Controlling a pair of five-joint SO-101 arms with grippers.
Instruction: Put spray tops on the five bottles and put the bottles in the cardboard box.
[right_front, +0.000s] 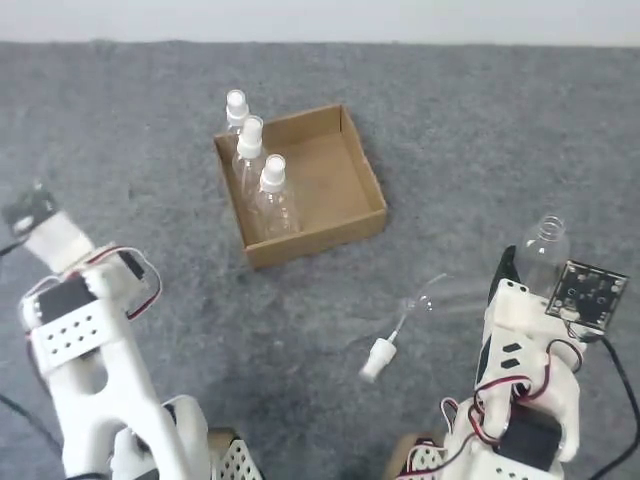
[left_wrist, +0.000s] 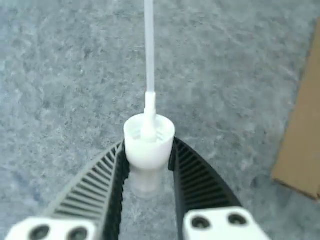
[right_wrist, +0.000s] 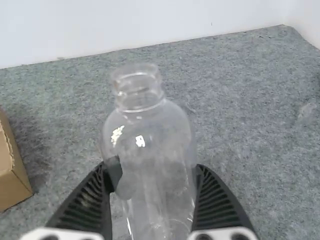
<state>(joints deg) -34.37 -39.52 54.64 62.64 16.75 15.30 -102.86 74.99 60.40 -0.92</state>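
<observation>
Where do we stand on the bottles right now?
Done: three capped bottles lie in the cardboard box. In hand: the left tool grips a spray top; the right tool holds an uncapped bottle. Left: a fifth bottle and loose top on the carpet.

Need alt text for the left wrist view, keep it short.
The left gripper is shut on a white spray top, whose thin tube points to the top of the picture over grey carpet. An edge of the cardboard box shows nearby.
</observation>
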